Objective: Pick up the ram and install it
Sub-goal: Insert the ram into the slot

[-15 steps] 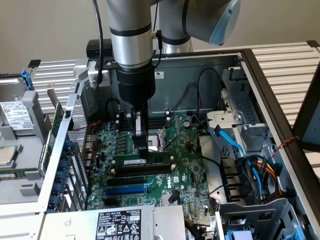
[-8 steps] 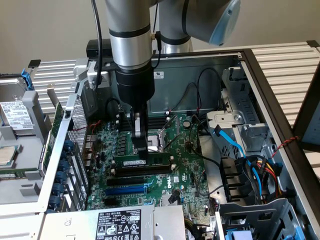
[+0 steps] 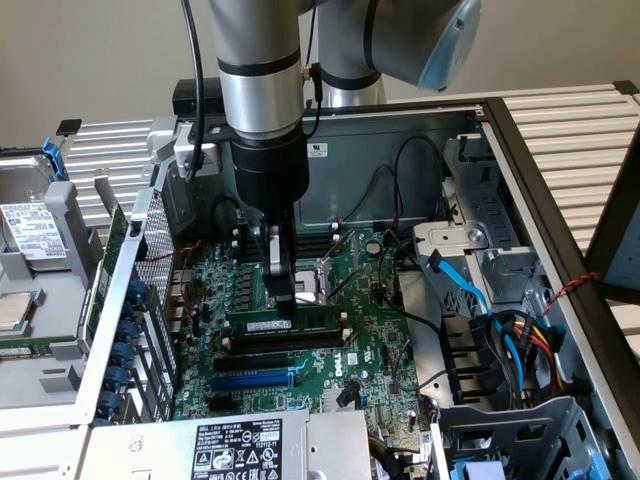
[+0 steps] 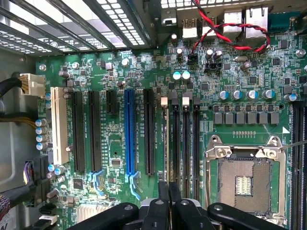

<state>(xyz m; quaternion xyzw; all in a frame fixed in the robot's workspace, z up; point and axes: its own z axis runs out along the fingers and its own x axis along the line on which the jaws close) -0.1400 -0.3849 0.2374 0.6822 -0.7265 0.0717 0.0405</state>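
The ram [image 3: 300, 327], a green stick with a white label, stands upright in a memory slot of the motherboard [image 3: 365, 300], close to the processor socket [image 3: 312, 281]. My gripper [image 3: 284, 308] comes straight down onto its middle, fingers shut on the top edge. In the wrist view the ram [image 4: 166, 143] shows edge-on as a thin line running under the closed fingertips [image 4: 163, 194], in the slot nearest the blue slot [image 4: 128, 134]. My gripper [image 4: 168, 191] sits directly over it.
Empty black memory slots [image 4: 186, 143] lie beside the ram, toward the open processor socket [image 4: 243, 182]. Blue and black cables [image 3: 480, 300] and a drive cage [image 3: 500, 270] crowd the exterior view's right. A power supply [image 3: 240, 445] sits at the front.
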